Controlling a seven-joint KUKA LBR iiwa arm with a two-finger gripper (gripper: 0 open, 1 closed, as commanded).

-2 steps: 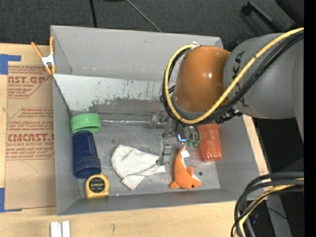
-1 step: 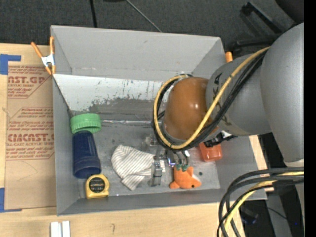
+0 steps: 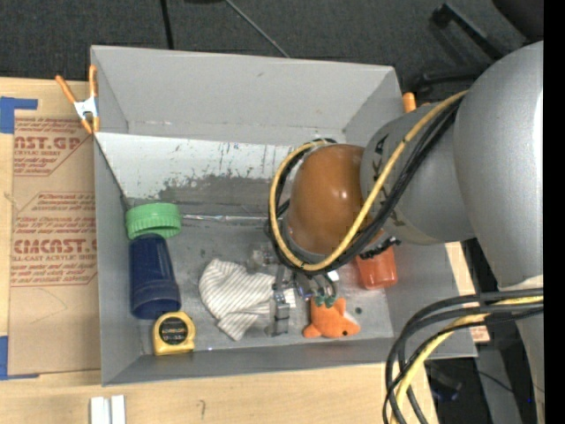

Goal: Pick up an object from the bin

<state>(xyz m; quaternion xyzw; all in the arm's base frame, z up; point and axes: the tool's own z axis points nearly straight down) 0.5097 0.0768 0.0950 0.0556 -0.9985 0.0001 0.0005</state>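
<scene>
- The grey bin (image 3: 238,95) has a few small things on its floor.
- The big grey arm (image 3: 494,166) comes in over the right edge of the bin. It has a round brown cover (image 3: 325,201) with yellow and black cables looped around it.
- The gripper (image 3: 282,312) points down below that cover, close to the middle of the bin's near edge.
- It is down at the right edge of a crumpled white cloth (image 3: 231,294) with thin stripes, and it seems to touch the cloth.
- I cannot tell if the gripper is spread or pressed together, or if it pinches the cloth.
- A small orange toy fish (image 3: 331,321) lies just beside the gripper, toward the near right corner of the bin.
- An orange-red thing (image 3: 378,270) sits by the right edge, partly hidden under the arm. I cannot tell what it is.
- A dark blue bottle (image 3: 150,276) with a green cap (image 3: 153,220) lies along the left edge, with the cap pointing to the far side.
- A yellow tape measure (image 3: 174,332) lies in the near left corner, just below the bottle and near the cloth.
</scene>
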